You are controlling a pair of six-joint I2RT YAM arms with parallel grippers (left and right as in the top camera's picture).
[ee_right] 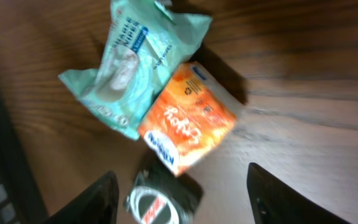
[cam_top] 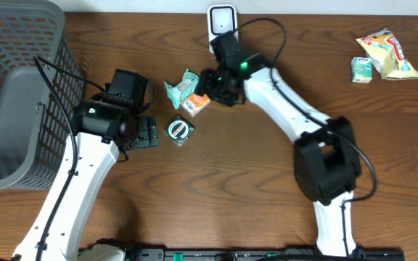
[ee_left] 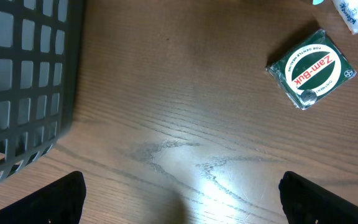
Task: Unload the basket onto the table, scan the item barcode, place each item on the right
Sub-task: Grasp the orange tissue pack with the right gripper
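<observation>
As the left gripper (ee_left: pixel 180 180) stands open and empty and the right gripper is closing, risk noted: the orange box (ee_right: pixel 188 118) touches the wipes pack (ee_right: pixel 135 68); a grab may snag both.

Grey mesh basket (cam_top: pixel 20 43) stands at worktop (cam_top: pixel 216 188) left edge; yellow snack bag (cam_top: pixel 392 54) lies far right, small green packet (cam_top: pixel 361 69) just beside it

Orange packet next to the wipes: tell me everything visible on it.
The orange packet is small and squarish, glossy orange with white lettering and a blue-and-white end. It lies flat on the wooden table, turned diagonally, unopened as far as shows. Its upper-left edge meets the teal wipes pack; the dark green box sits just below it, contact unclear.
</observation>
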